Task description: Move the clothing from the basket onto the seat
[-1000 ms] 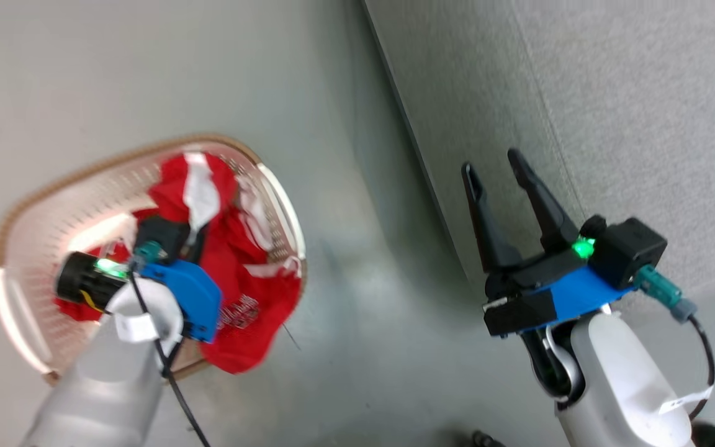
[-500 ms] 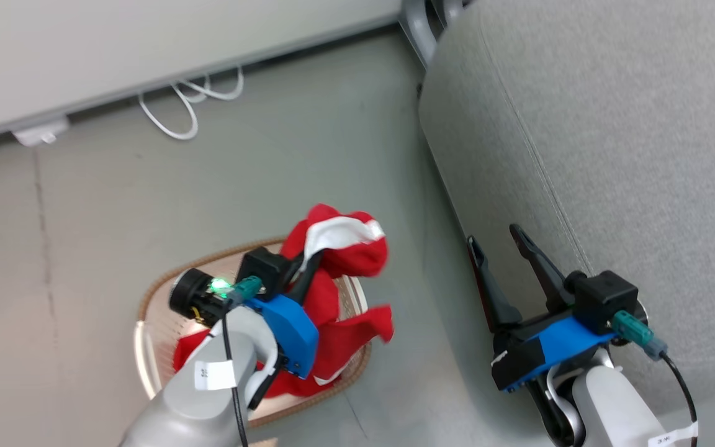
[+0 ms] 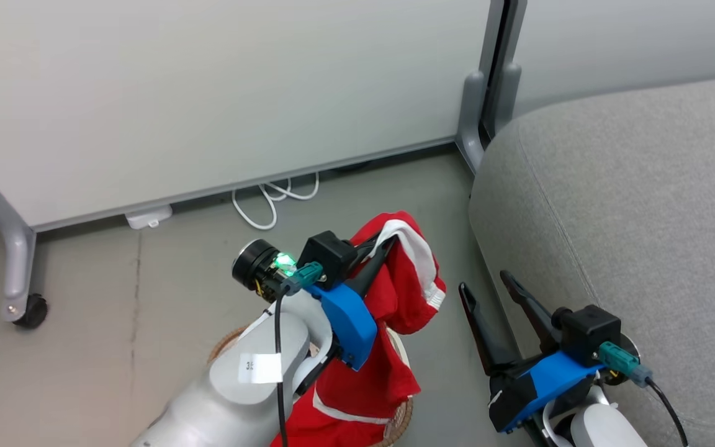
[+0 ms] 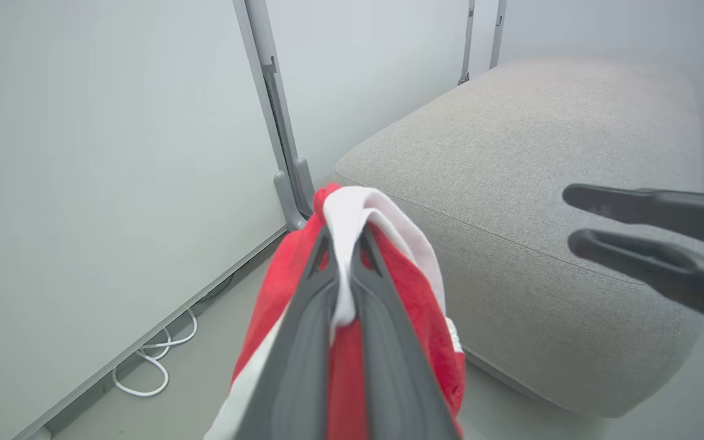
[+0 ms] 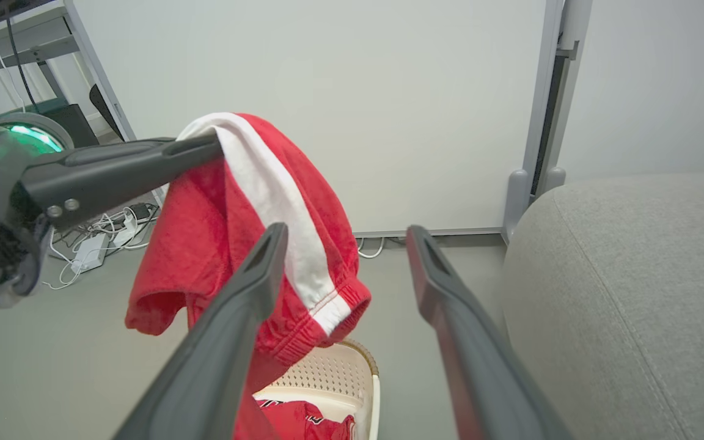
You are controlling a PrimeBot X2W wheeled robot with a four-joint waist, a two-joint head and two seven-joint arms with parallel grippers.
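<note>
My left gripper [image 3: 387, 247] is shut on the white band of a piece of red clothing [image 3: 408, 292], held up in the air above the basket [image 3: 397, 345]. The garment hangs from the fingertips [image 4: 344, 238] and drapes down over the cream basket [image 5: 340, 373], where more red clothing [image 5: 303, 421] lies. The grey seat [image 3: 630, 217] stands just right of the hanging garment. My right gripper [image 3: 485, 282] is open with nothing in it, beside the seat's front edge [image 5: 633, 293], its fingers [image 4: 633, 226] pointing toward the held garment [image 5: 248, 232].
A white partition wall on grey legs stands behind, with a castor [image 3: 28, 310] at the left and a post [image 3: 488, 93] by the seat's corner. A white cable [image 3: 270, 202] loops on the floor. More cables and a power strip [image 5: 89, 250] lie farther left.
The head camera has tilted up, so the whole picture shifted. My left gripper has lifted the red garment out of the basket and up toward the seat. The right gripper stays open.
</note>
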